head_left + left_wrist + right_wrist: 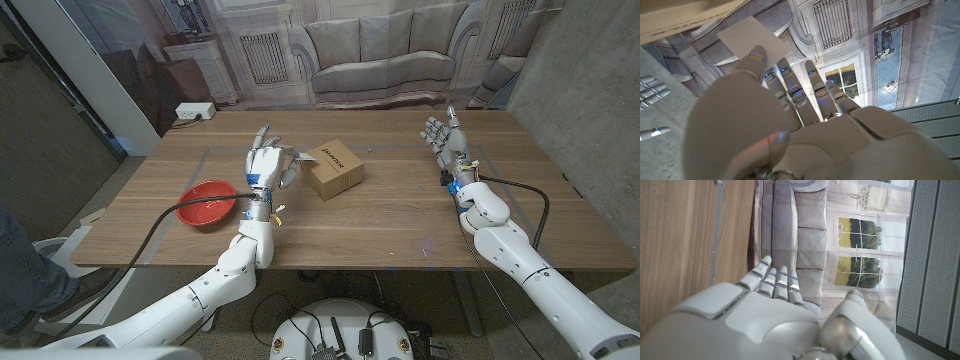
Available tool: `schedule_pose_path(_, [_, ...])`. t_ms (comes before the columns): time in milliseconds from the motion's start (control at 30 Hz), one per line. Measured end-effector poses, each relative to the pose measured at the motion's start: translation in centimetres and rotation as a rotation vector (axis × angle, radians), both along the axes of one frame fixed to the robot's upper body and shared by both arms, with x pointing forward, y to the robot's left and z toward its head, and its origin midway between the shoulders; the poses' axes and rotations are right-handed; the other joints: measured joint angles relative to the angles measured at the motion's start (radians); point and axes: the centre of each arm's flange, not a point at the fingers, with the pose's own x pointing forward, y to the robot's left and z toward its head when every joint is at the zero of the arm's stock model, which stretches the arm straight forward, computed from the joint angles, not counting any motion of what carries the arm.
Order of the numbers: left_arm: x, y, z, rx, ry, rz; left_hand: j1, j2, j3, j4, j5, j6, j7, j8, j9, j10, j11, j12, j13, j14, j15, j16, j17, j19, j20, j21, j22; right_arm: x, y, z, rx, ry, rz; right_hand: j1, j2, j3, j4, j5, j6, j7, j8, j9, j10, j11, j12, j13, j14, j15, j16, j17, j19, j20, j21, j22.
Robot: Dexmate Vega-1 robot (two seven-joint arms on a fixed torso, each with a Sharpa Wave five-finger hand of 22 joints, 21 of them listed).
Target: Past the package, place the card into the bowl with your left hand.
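Note:
My left hand (265, 165) is raised over the table's left middle and pinches a white card (299, 155) between thumb and fingers. In the left wrist view the card (752, 37) sticks out past the fingertips of that hand (790, 125). A brown cardboard package (333, 168) sits just right of the card, close to it. The red bowl (207, 203) lies on the table to the left of the hand, nearer the front. My right hand (443, 135) stands upright at the far right with fingers apart and nothing in it, and its palm fills the lower part of the right wrist view (765, 320).
The wooden table (400, 220) runs wide between package and right arm. A black cable (160, 228) crosses in front of the bowl. A sofa (380, 50) stands behind the table, and a person's leg (25, 270) shows at the left edge.

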Motion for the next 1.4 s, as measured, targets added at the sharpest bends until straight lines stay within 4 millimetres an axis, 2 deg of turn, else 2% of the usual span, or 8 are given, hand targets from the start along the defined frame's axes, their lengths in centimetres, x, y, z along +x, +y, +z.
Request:
schedule_pose_path(333, [-0.1, 0.2, 0.6, -0.005, 0.028, 0.003, 0.000, 0.000, 0.006, -0.003, 0.000, 0.005, 0.005, -0.004, 0.000, 0.000, 0.000, -0.003, 0.000, 0.000, 0.000, 0.000, 0.000, 0.000, 0.000, 0.000, 0.000, -0.1, 0.0, 0.0, 0.002, 0.002, -0.002, -0.003, 0.003, 0.000, 0.000, 0.000, 0.000, 0.000, 0.000, 0.000, 0.000, 0.000, 0.000, 0.000, 0.000, 0.000, 0.000, 0.000, 0.000, 0.000, 0.000, 0.000])
schedule_pose_path(733, [-1.6, 0.2, 2.5, -0.016, 0.047, 0.023, -0.003, -0.003, 0.014, -0.003, 0.000, 0.005, 0.005, -0.012, -0.001, 0.005, 0.005, -0.003, 0.002, 0.000, 0.000, 0.000, 0.000, 0.000, 0.000, -0.005, 0.000, -0.2, 0.0, 0.1, 0.004, 0.001, -0.008, -0.003, 0.003, 0.000, 0.000, 0.000, 0.000, 0.000, 0.000, 0.000, 0.000, 0.000, 0.000, 0.000, 0.000, 0.000, 0.000, 0.000, 0.000, 0.000, 0.000, 0.000])
schedule_pose_path(1400, [-2.6, 0.4, 5.1, 0.043, 0.155, 0.053, -0.004, -0.004, 0.025, 0.002, 0.000, 0.009, 0.001, -0.019, 0.000, 0.005, 0.006, -0.003, 0.002, -0.004, 0.004, -0.008, 0.000, -0.019, 0.000, -0.009, 0.000, -0.2, -0.3, -0.3, 0.014, 0.004, -0.011, -0.003, 0.003, 0.000, 0.000, 0.000, 0.002, -0.002, 0.000, 0.000, 0.000, 0.000, 0.000, 0.000, 0.000, 0.000, 0.000, 0.000, 0.000, 0.000, -0.007, 0.000])
